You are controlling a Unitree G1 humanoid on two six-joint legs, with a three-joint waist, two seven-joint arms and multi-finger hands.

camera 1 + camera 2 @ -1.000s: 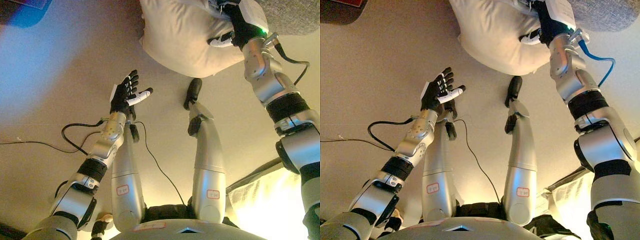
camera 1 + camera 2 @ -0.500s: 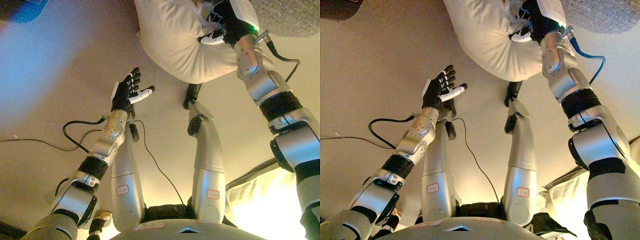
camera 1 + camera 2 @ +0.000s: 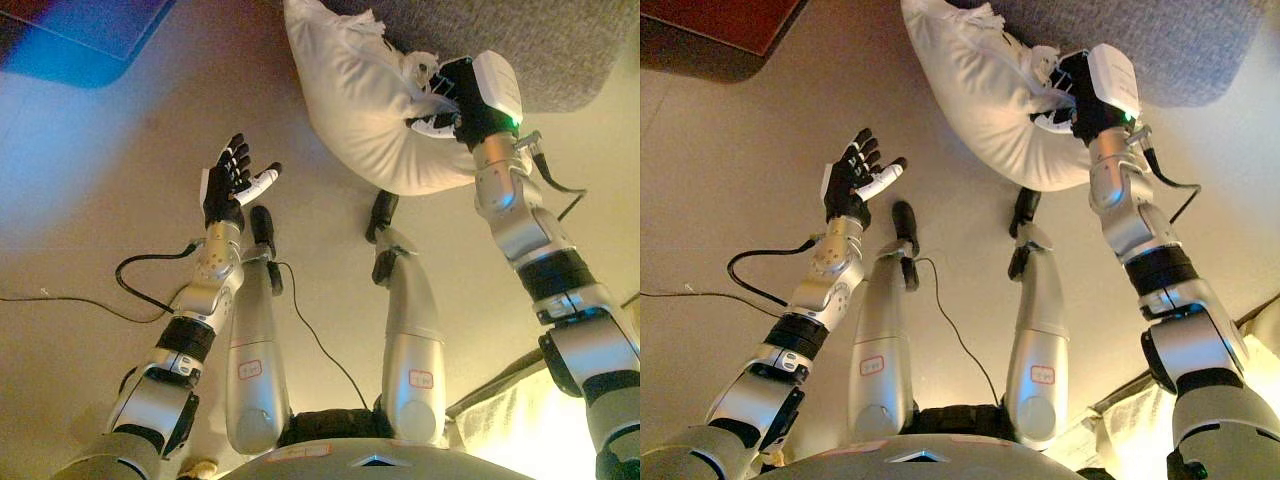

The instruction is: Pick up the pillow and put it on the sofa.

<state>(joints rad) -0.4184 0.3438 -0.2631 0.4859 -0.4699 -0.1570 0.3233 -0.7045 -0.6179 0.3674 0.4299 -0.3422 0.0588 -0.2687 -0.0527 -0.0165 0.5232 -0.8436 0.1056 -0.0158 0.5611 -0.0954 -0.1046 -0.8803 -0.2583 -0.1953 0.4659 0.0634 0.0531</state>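
Observation:
A cream-white pillow [image 3: 365, 105] hangs above the floor at the top middle, bunched where my right hand [image 3: 452, 98] is shut on its right side. The grey sofa [image 3: 560, 45] fills the top right corner, and the pillow's upper end overlaps the sofa's front edge. My left hand [image 3: 228, 182] is held up over the floor at centre left, open and empty, well left of the pillow.
A dark red-brown piece of furniture [image 3: 715, 35] sits at the top left corner. A pale cloth-covered object [image 3: 520, 425] lies at the bottom right. Beige floor [image 3: 90, 200] spreads between them.
The view has shifted, showing more of the sofa. My right hand has closed on the pillow and is higher up. The left hand stays open.

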